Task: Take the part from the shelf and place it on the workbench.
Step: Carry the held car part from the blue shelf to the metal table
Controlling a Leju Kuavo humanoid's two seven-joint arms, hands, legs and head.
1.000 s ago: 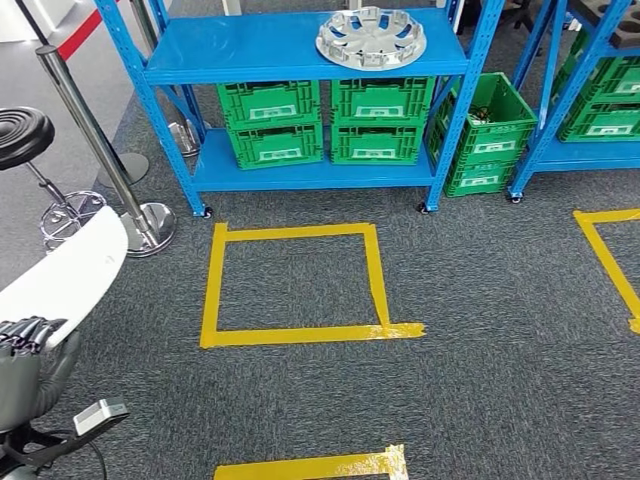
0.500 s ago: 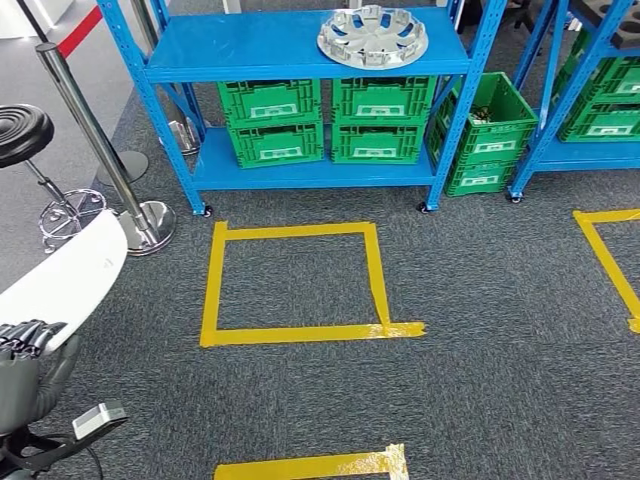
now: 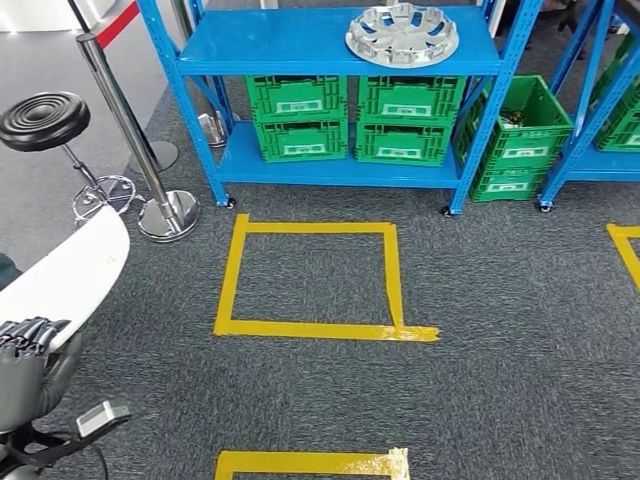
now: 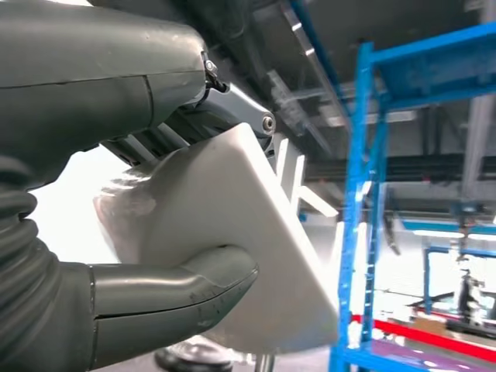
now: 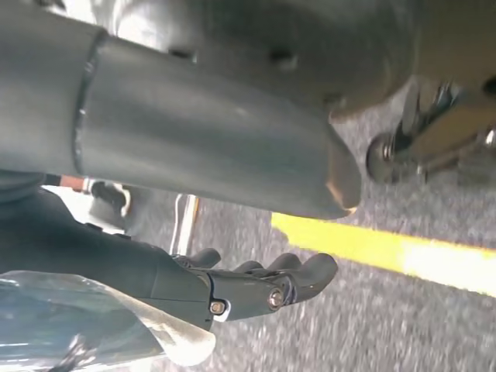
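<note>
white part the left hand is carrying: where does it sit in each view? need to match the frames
Head view: white part at the lower left edge, above the left hand that holds it.
Left wrist view: white part mid-frame, held between the thumb and the darker fingers.
Right wrist view: I can't make it out with confidence.
Shared landmark: blue shelf upright, also in the left wrist view.
</note>
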